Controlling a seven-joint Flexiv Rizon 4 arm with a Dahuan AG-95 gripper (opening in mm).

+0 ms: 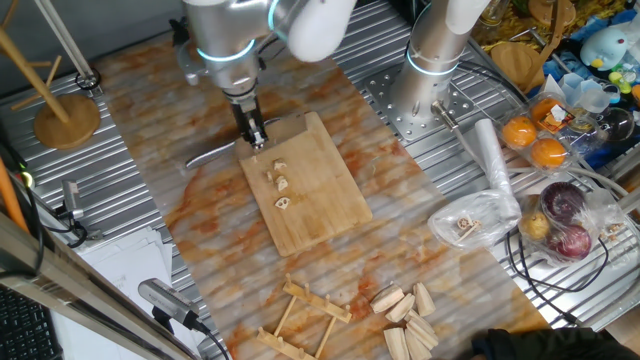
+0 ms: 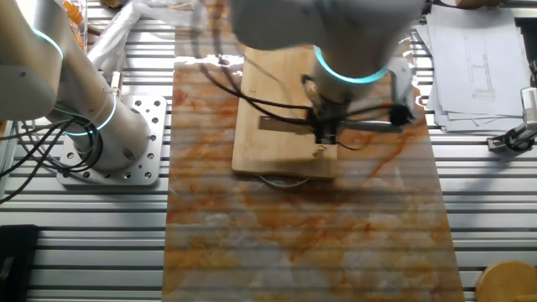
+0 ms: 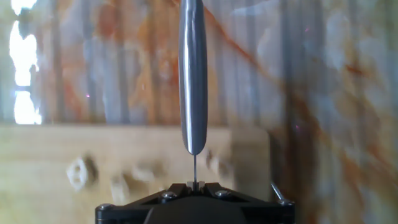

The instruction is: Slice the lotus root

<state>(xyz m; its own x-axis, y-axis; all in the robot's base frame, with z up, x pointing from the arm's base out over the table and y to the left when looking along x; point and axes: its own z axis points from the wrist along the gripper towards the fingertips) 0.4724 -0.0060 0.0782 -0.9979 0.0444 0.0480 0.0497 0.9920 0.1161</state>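
Several small cream lotus root pieces (image 1: 283,183) lie in a row on the wooden board (image 1: 320,215). In the hand view they show blurred as pale lumps (image 3: 81,172) on the board (image 3: 37,155). My gripper (image 1: 256,138) stands over the board's far corner, just beyond the pieces. It is shut on a steel knife (image 3: 193,74), seen edge-on in the hand view, with the thin blade spine between the jaws. The knife's silver handle (image 1: 212,155) reaches left off the board. In the other fixed view the gripper (image 2: 325,141) is over the board (image 2: 277,126).
A second arm's base (image 1: 430,90) stands behind the board. Pale wooden wedge blocks (image 1: 405,310) and a small wooden rack (image 1: 300,320) lie at the front. Oranges (image 1: 535,140), bagged produce (image 1: 565,215) and a plastic roll (image 1: 495,160) are at the right. A wooden stand (image 1: 65,115) is at the left.
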